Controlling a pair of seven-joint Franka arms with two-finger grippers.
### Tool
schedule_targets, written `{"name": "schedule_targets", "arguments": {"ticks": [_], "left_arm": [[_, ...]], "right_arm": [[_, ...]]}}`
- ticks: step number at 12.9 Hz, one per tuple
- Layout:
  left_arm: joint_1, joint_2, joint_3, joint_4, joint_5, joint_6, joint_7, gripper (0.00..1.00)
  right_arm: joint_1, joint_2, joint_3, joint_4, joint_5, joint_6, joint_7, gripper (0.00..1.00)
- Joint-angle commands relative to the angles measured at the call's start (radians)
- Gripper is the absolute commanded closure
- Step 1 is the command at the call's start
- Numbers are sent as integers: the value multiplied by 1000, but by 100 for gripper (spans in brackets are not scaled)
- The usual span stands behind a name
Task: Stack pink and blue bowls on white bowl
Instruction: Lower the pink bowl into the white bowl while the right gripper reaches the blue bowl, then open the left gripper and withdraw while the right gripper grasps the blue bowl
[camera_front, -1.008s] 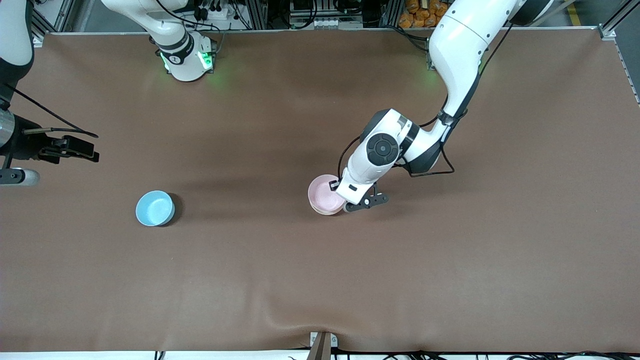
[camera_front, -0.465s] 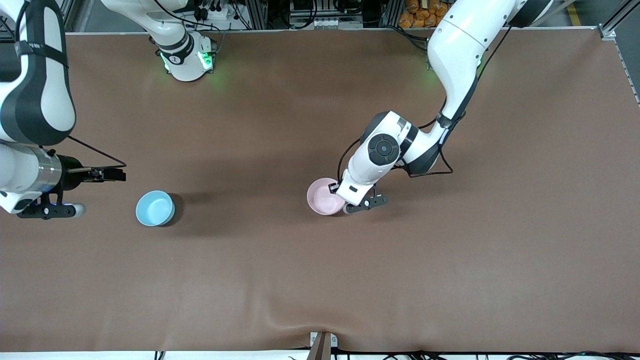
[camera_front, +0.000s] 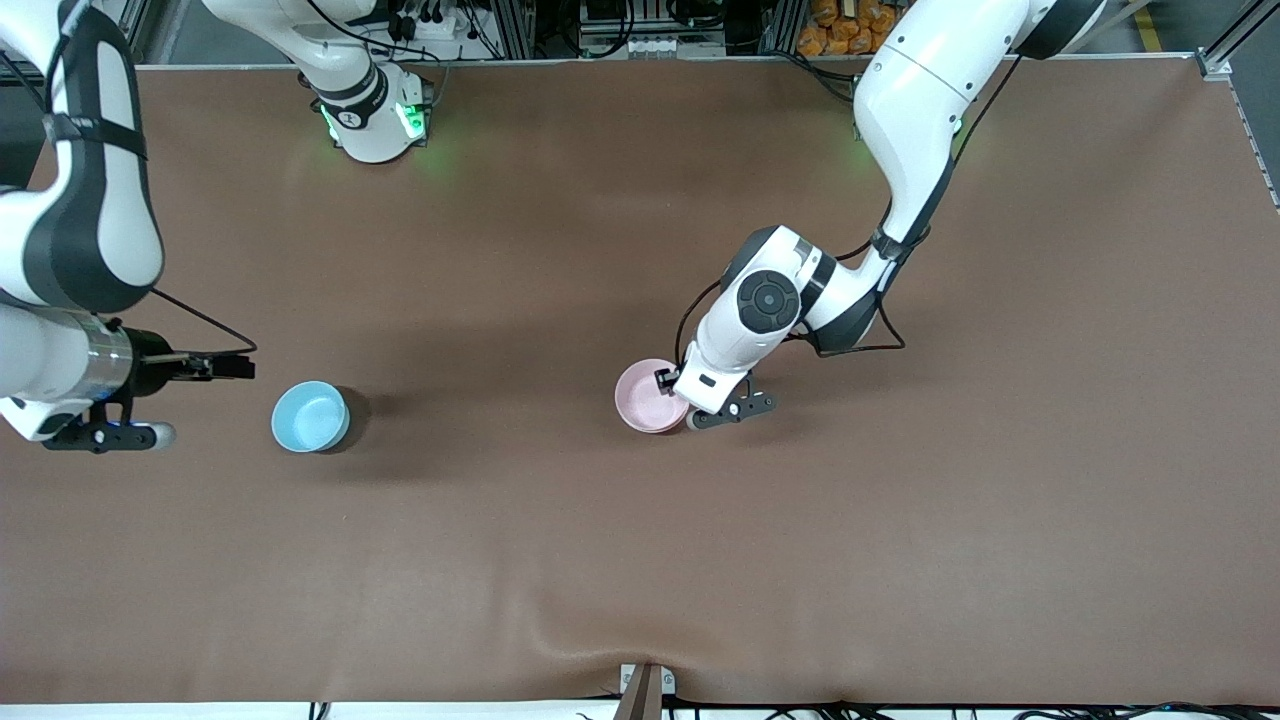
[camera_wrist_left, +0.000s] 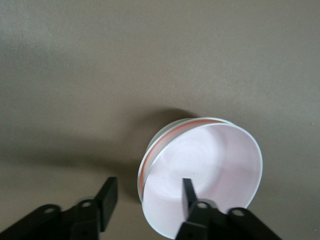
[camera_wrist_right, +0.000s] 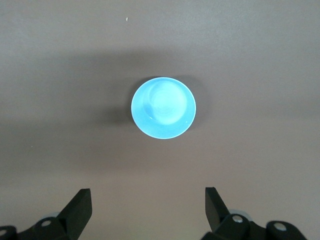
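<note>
Brown matte counter (camera_front: 900, 520) carries a light, slippery pale pink plastic bowl (camera_front: 648, 395) straddled at its thin rim by the left end effector (camera_wrist_left: 145, 200), parted; right end effector (camera_wrist_right: 147, 210) hangs wide beside the light blue plastic bowl (camera_wrist_right: 163, 107).

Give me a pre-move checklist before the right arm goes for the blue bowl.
1. Pink bowl seated in white bowl: ok.
2. Left gripper open: ok, one finger inside the pink bowl, one outside.
3. Inner finger free of the pink bowl's wall: cannot tell.
4. Blue bowl upright, alone on the table toward the right arm's end: ok.
5. Right gripper open: ok.
6. Right gripper at the blue bowl's rim: not ok, it hangs over bare table beside the bowl.
</note>
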Motion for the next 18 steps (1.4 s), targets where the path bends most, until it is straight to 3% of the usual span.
{"name": "schedule_targets", "arguments": {"ticks": [1,9,13,18], "left_arm": [[7,-64,2,-5,-14,-68,-14,0],[96,-257,13,3,-2,-297,11,0],[145,-336,13,5,6,-375,81,0],[286,-397,11,5,6,-466,277,0]], "right_arm": [[-9,-6,1,-81,8,82,1,0],[-20,5,1,-330,6,443,0,0],[-34,58,3,-349,8,524,-16,0],[-66,132,3,-350,8,624,-77,0]]}}
